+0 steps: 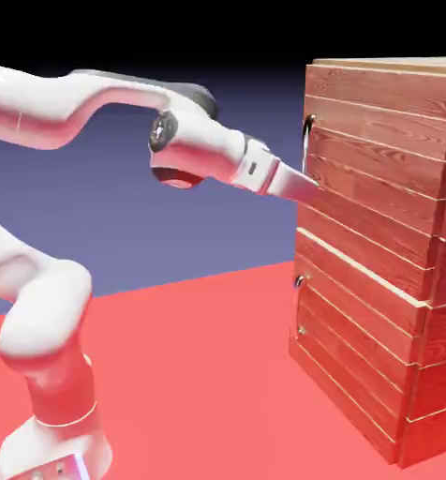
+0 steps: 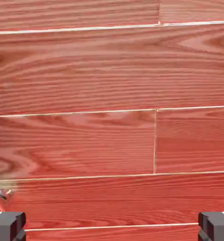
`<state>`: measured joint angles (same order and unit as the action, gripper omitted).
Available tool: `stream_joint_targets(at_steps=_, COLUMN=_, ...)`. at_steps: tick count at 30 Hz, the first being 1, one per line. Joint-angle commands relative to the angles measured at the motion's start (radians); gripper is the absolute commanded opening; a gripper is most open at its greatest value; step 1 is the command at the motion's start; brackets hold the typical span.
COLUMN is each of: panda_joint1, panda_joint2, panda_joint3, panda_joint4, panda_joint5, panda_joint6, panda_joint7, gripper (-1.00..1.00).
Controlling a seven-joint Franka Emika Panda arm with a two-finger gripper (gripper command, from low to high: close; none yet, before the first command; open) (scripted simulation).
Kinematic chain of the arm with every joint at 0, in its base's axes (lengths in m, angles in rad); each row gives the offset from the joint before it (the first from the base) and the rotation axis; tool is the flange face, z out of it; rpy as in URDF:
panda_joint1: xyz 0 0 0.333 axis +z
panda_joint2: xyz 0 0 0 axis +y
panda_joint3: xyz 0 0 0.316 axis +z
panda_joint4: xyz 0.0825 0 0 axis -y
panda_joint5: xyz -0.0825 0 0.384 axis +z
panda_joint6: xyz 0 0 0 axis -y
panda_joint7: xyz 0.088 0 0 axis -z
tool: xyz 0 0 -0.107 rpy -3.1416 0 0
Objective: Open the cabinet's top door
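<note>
Your claw (image 2: 112,227) spreads wide and empty near the top door (image 1: 377,169), right of center in the exterior view; the door appears closed, its handle (image 1: 306,145) ungripped, the entire pull seemingly ahead.

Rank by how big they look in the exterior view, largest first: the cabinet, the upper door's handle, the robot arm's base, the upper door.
1. Cabinet
2. Upper door
3. Robot arm's base
4. Upper door's handle
</note>
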<state>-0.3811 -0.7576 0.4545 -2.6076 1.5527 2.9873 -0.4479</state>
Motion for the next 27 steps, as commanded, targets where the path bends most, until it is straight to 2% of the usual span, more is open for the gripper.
stream_joint_targets(at_steps=1, panda_joint1=-0.011, panda_joint2=-0.005, panda_joint3=0.013, panda_joint4=0.006, panda_joint5=0.044, panda_joint6=-0.001, panda_joint7=-0.033, gripper=0.00)
stream_joint_targets(at_steps=27, panda_joint1=-0.297, panda_joint2=-0.142, panda_joint3=0.344, panda_joint4=0.153, panda_joint5=1.174, panda_joint6=-0.038, panda_joint7=-0.899, gripper=0.00)
